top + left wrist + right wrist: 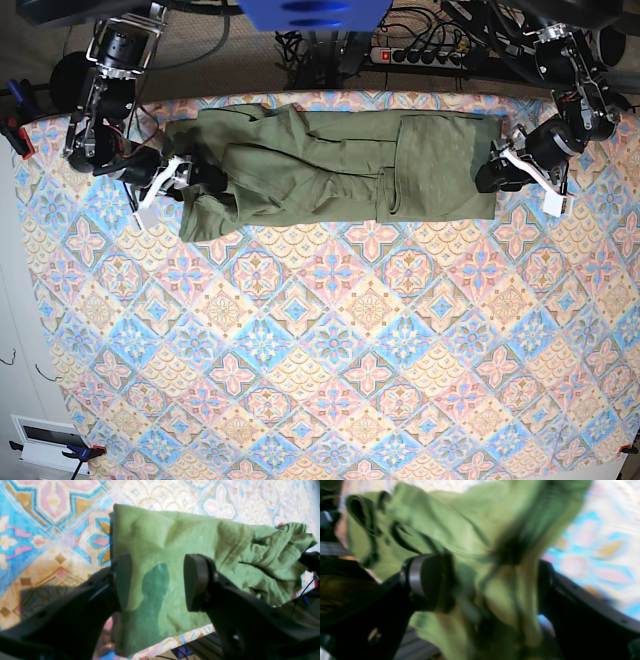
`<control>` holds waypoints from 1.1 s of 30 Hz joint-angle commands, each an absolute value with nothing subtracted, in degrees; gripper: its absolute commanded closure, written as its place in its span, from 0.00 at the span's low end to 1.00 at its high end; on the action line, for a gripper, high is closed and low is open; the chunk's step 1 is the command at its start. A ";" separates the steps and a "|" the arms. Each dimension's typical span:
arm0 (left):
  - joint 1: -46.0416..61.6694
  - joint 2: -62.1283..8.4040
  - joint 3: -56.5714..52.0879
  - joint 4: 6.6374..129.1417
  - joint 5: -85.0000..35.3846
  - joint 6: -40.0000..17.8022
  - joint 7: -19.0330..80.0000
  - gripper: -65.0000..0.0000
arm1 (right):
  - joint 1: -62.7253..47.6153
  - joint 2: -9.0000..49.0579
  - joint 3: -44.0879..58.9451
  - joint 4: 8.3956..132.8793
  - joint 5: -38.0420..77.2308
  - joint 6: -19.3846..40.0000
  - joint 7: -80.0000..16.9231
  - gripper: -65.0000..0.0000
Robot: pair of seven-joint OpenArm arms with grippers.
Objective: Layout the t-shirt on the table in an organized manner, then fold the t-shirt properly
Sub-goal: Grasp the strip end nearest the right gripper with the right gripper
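The olive-green t-shirt point(330, 165) lies stretched sideways along the far edge of the table point(320, 350). Its right part is flat and its left part is rumpled. My left gripper point(492, 172) is at the shirt's right end. In the left wrist view it point(160, 582) hovers open over the flat cloth point(155, 542), with nothing between its fingers point(196, 580). My right gripper point(200, 178) is at the crumpled left end. The blurred right wrist view shows its jaws point(486, 585) wide open, and a raised bunch of shirt point(460, 530) stands between the fingers point(427, 580).
A power strip point(425, 55) and cables lie behind the table's far edge, beside a blue object point(310, 12). The table's edge point(190, 635) runs just behind the left gripper, with wires beyond it. Patterned cloth stretches toward the near side.
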State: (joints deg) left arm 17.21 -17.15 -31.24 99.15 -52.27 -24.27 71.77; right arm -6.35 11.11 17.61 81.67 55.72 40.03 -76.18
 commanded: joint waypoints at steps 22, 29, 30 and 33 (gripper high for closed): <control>16.13 -17.80 -31.60 100.35 -53.67 -24.66 70.99 0.51 | -5.67 9.63 14.55 81.10 58.86 40.00 -76.62 0.24; 16.13 -17.89 -31.69 100.35 -53.67 -24.66 70.99 0.51 | -5.41 9.36 12.53 76.09 58.86 40.00 -74.33 0.28; 16.13 -17.89 -31.69 100.35 -53.67 -24.66 70.99 0.51 | -5.41 9.36 12.35 76.00 58.86 40.00 -74.33 0.33; 16.04 -17.89 -31.69 100.35 -53.67 -24.66 70.99 0.51 | -5.41 9.36 12.35 76.09 58.86 40.00 -74.33 0.57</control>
